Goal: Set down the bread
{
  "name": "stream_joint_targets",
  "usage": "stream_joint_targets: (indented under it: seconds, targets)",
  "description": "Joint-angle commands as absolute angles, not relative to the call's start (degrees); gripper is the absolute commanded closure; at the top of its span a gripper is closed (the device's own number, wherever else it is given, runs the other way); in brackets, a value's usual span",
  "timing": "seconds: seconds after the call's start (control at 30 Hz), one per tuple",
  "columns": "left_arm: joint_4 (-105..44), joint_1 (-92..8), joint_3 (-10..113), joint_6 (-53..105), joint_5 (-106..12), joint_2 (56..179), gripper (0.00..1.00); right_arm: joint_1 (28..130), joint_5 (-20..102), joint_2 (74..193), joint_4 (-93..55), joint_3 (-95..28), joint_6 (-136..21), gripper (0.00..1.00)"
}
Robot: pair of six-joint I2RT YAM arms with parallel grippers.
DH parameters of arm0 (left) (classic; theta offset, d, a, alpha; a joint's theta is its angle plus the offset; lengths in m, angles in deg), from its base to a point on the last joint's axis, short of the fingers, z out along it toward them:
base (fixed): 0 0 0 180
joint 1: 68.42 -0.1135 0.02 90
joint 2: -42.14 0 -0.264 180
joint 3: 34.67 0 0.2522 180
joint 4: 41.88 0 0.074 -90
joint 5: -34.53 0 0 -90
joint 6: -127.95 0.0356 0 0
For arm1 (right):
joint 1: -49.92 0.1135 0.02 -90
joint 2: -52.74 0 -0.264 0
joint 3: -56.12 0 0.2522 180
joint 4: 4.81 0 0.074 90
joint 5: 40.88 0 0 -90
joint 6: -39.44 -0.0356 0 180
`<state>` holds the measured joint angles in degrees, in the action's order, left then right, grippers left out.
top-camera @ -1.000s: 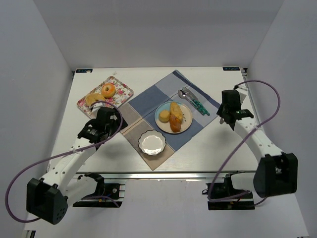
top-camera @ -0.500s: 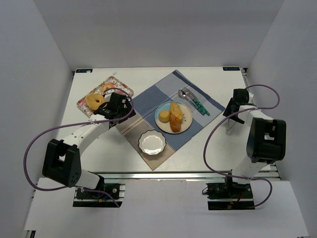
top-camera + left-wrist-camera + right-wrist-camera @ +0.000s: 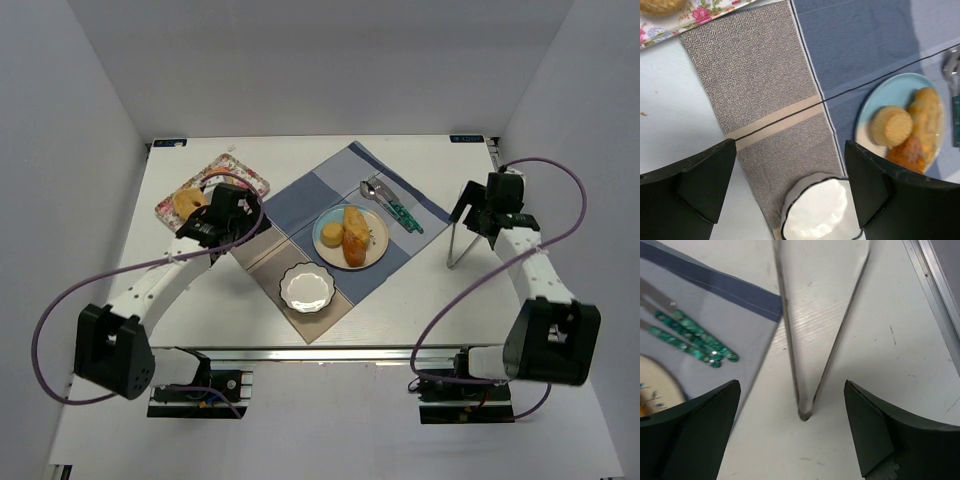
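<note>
A: Looking for the bread?
B: Found 2 pieces: loaf (image 3: 354, 234) and bun (image 3: 331, 235), touching, on the blue plate (image 3: 374, 222) at mid-cloth (image 3: 300, 200).
A: Long axis of the loaf?
B: Runs far-to-near, barely tilted.
A: Which way from each claw?
B: Rightward of the left gripper (image 3: 789, 145), leftward of the right gripper (image 3: 791, 385); well apart from both, probably a little nearer the left.
A: Fingers?
B: Spread wide on both. Nothing between the left pair; only tongs (image 3: 805, 412) under the right.
A: Any grasp needed?
B: Likely none, with both pieces plated.
</note>
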<state>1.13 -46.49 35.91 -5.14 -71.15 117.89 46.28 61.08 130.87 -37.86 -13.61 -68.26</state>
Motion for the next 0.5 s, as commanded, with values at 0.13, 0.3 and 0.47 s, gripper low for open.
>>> stream_joint_targets:
  seconds: [0.13,0.3,0.47]
  targets:
    - [4.9,-46.4,28.2,-9.2,-69.9,101.2,0.02,46.3,53.1,114.5,-40.5,-8.2,-68.3,0.11]
    - [11.7,-46.4,22.0,-12.5,-70.7,91.3,0.02,46.3,47.8,102.9,-38.9,-1.9,-71.0,0.11]
    - [16.7,-46.4,17.7,-16.4,-72.5,82.0,0.02,46.3,45.1,94.4,-36.7,4.5,-71.3,0.11]
